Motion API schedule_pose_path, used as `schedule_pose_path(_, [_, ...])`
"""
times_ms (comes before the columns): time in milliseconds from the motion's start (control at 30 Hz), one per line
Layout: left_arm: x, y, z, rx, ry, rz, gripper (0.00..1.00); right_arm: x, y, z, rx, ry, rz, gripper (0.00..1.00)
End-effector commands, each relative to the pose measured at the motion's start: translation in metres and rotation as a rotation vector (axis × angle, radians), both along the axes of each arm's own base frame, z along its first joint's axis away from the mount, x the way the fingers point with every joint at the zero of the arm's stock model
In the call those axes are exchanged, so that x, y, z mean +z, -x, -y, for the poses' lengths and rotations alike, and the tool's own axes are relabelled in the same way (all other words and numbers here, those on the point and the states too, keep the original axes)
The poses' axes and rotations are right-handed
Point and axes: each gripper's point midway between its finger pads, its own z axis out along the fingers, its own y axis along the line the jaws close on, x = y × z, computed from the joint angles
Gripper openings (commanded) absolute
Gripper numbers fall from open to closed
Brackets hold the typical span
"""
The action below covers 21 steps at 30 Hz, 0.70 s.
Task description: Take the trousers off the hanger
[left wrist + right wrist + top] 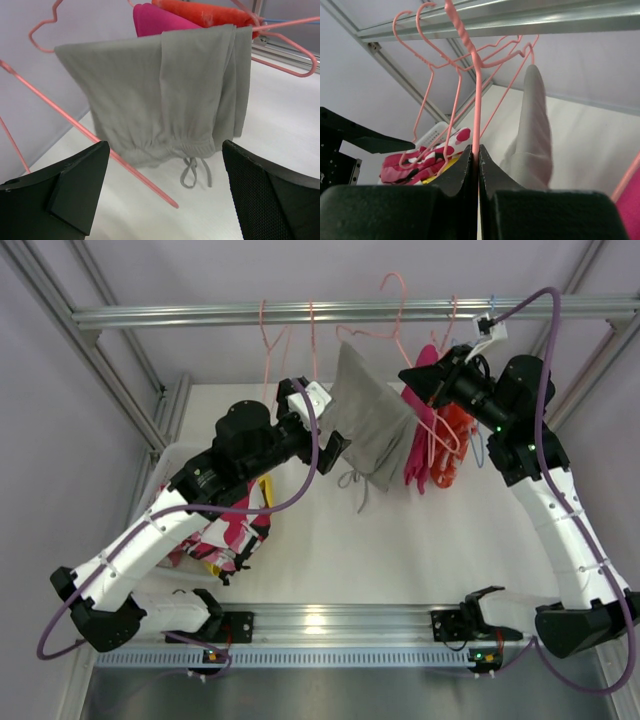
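Note:
Grey trousers (pixel 368 425) hang folded over a pink hanger (pixel 395 315) with its hook lifted above the top rail. Magenta trousers (pixel 420 445) and orange trousers (pixel 455 435) hang just to their right. My left gripper (pixel 330 447) is open just left of the grey trousers' lower part. In the left wrist view the grey trousers (pixel 165 90) hang in front of the wide-apart fingers (pixel 75 185), with only a pink hanger bar slanting between them. My right gripper (pixel 412 375) is shut on the pink hanger wire (pixel 476 95) beside the grey trousers (pixel 532 130).
A white basket (pixel 178 455) at the left holds patterned pink-white-black trousers (pixel 235 535) and yellow cloth (pixel 266 490), partly under my left arm. Two bare pink hangers (pixel 272 340) hang on the rail (pixel 200 314). One pink hanger bar (pixel 125 165) slants across the left gripper's opening.

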Motion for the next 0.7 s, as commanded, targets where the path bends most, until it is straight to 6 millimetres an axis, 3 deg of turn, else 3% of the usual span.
schedule_pose_path(0, [0.014, -0.002, -0.008, 0.042, 0.027, 0.03, 0.99, 0.078, 0.018, -0.001, 0.012, -0.014, 0.308, 0.0])
schedule_pose_path(233, [0.014, -0.004, -0.009, 0.058, 0.031, 0.03, 0.99, 0.079, 0.011, -0.006, -0.01, 0.006, 0.314, 0.0])
schedule_pose_path(367, [0.02, 0.004, -0.008, 0.025, 0.053, 0.028, 0.99, 0.085, 0.023, -0.004, 0.002, -0.035, 0.3, 0.0])
schedule_pose_path(500, [0.02, 0.019, 0.004, -0.073, 0.066, 0.0, 0.99, 0.094, 0.051, 0.003, 0.02, -0.108, 0.283, 0.0])
schedule_pose_path(667, [0.016, 0.024, 0.03, -0.125, 0.06, 0.013, 0.99, 0.1, 0.072, 0.013, 0.005, -0.163, 0.268, 0.0])
